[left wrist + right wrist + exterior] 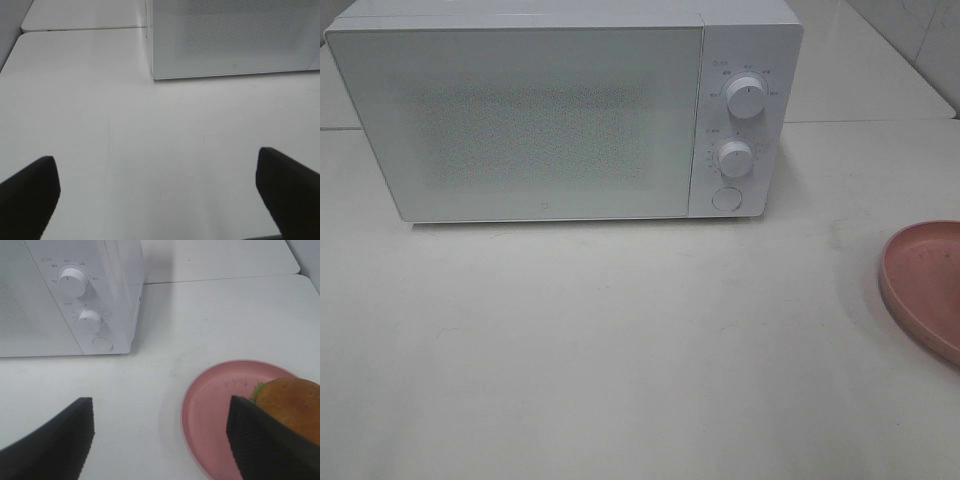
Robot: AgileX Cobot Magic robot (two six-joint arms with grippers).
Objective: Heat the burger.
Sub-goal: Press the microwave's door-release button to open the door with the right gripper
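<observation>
From above, the microwave [560, 110] stands at twelve o'clock, door closed, with the pink plate [925, 290] at four o'clock.

Left wrist view: my left gripper [156, 160] hovers over the table [100, 100], spread wide, holding nothing.

Right wrist view: my right gripper [161, 402] hangs parted and empty. The burger [295, 402] sits on the plate, partly behind one finger.
</observation>
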